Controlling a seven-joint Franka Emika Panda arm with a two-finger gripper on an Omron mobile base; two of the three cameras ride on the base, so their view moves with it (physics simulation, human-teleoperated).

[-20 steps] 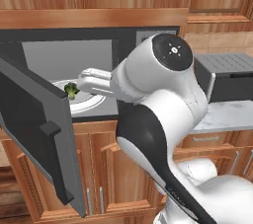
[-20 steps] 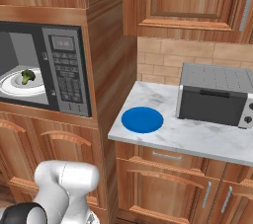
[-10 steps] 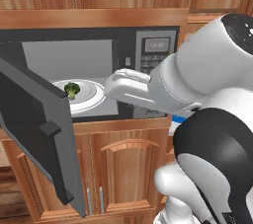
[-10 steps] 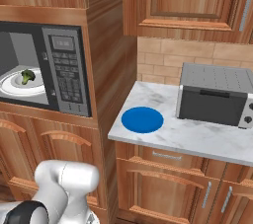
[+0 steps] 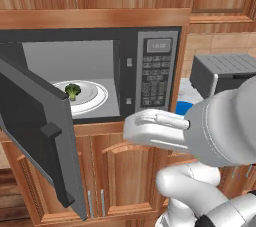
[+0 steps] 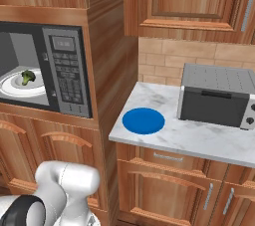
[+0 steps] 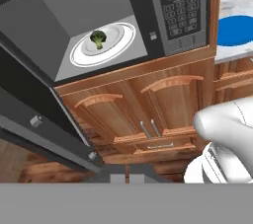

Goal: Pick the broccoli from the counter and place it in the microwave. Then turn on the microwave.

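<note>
cabinets: wooden, above and below the microwave and counter; arched lower doors under the microwave in all three views.
microwave: built into the wood wall, cavity open, grey inside; keypad and small display on its right panel.
door: swung wide out to the left on the left base view, dark grey, with a black handle block on its outer face; in the hand view it runs as a dark slab across the left side.
arm: white, reaching leftward across the lower doors below the microwave in the left base view; a white elbow sits low at left in the right base view.
counter: marbled slab to the right of the microwave, over wooden drawers.
toaster oven: grey box on the counter against the tiled wall, well right of the microwave.
blue disc: flat, round, on the counter's left end, near the toaster oven but apart from it.
plate: white, round, on the microwave floor.
broccoli: inside the microwave, standing on the plate, left of its middle; dark green head, paler stem.
gripper: fingers closed together, nothing between them; its tips lie at the bottom edge of the hand view, outside the microwave and well below the broccoli, facing the lower doors.
</note>
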